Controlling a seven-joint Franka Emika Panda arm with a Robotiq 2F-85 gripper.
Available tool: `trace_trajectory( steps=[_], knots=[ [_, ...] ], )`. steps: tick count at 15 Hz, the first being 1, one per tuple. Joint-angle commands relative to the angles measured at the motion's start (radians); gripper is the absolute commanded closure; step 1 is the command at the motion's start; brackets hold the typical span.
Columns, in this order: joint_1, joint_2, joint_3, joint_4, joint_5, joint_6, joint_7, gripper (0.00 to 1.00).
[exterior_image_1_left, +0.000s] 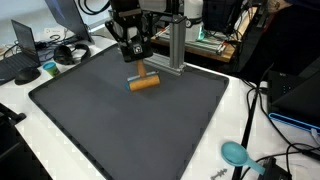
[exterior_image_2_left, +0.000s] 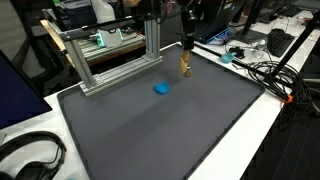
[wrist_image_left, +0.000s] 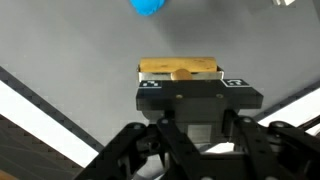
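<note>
Matting (exterior_image_1_left: 120, 120) of dark grey covers most of the white table (exterior_image_2_left: 260, 130) in both exterior views, its near edge cut off by the frame. An aluminium frame (exterior_image_2_left: 110, 55) stands along the mat's far side. Beyond it the benches are crowded with cables and equipment too small to make out.

The gripper (exterior_image_1_left: 140, 66) hangs over the far part of the mat, just in front of the frame. Its fingers are clenched on a wooden roller (exterior_image_1_left: 143, 82), a short light-brown piece lying crosswise under the fingertips. In the wrist view the roller (wrist_image_left: 178, 68) shows only part of its wooden cylinder and metal frame with the rounded end of its handle in the middle, and the gripper body covers the rest. The roller hangs clear of the mat.

Black headphones (exterior_image_2_left: 30, 160) lie on the table off the mat, partly cut off. A small blue object (exterior_image_2_left: 161, 88) sits on the mat near the roller and apart from it, its shape unclear. The wrist view cuts it at the top edge. Two small white marks on the gripper's knuckles are too small to read.
</note>
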Motion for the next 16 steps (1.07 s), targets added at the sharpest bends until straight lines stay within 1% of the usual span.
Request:
trace_trajectory(
  steps=[1, 3, 4, 5, 7, 12, 13, 14, 15, 16],
  knots=[
    [-0.008, -0.085, -0.054, -0.012, 0.0, -0.102, 0.151, 0.78],
    [-0.021, -0.093, -0.078, 0.017, 0.055, -0.192, 0.19, 0.78],
    [-0.028, -0.096, -0.087, 0.034, 0.101, -0.236, 0.189, 0.78],
    [-0.01, -0.074, -0.083, 0.012, 0.037, -0.165, 0.164, 0.53],
    [-0.019, -0.084, -0.095, 0.021, 0.067, -0.205, 0.169, 0.53],
    [-0.017, -0.085, -0.095, 0.022, 0.073, -0.207, 0.181, 0.53],
    [-0.017, -0.085, -0.095, 0.022, 0.073, -0.207, 0.181, 0.78],
    [-0.017, -0.08, -0.094, 0.026, 0.103, -0.172, 0.195, 0.78],
    [-0.016, -0.074, -0.092, 0.027, 0.136, -0.11, 0.243, 0.78],
    [-0.014, -0.065, -0.089, 0.04, 0.164, -0.102, 0.271, 0.78]
  ],
)
